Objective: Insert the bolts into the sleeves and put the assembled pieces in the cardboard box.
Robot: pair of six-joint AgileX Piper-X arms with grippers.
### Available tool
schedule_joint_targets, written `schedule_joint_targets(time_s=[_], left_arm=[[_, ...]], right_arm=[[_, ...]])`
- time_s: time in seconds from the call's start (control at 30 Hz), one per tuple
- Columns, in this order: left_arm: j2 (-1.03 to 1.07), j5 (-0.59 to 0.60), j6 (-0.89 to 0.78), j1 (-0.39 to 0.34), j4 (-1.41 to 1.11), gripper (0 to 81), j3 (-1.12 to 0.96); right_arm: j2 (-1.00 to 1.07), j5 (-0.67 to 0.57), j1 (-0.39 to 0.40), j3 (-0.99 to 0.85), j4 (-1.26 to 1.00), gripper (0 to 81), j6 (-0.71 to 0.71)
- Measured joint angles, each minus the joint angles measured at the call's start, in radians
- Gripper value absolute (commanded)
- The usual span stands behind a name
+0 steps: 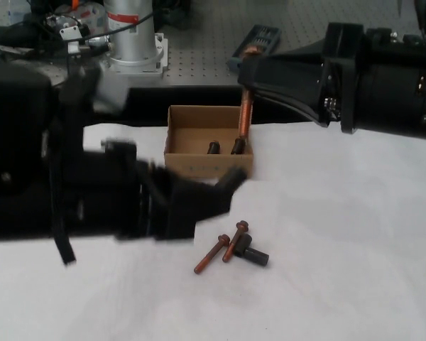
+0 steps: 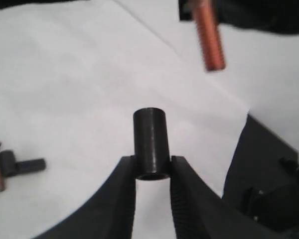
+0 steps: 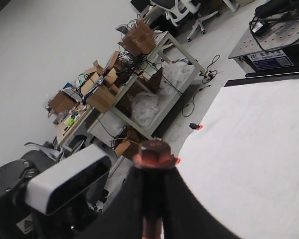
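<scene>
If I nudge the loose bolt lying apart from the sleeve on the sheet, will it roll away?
Probably not far. The bolt looks like stiff metal. Its head is wider than the shank, so it would likely curve round. The white sheet looks soft and should slow it.

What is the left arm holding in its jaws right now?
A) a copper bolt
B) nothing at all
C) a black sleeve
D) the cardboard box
C: the black sleeve sits clamped between the left arm's jaws; the copper bolt is held by the other arm.
</scene>
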Motion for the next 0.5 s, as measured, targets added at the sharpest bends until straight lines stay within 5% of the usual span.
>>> schedule_joint_targets(time_s=[0.5], left_arm=[[0.219,-0.099,0.223,0.040,0.077,0.7,0.000]], right_arm=[[0.000,-0.018,-0.032,0.000,0.399,2.8,-0.304]])
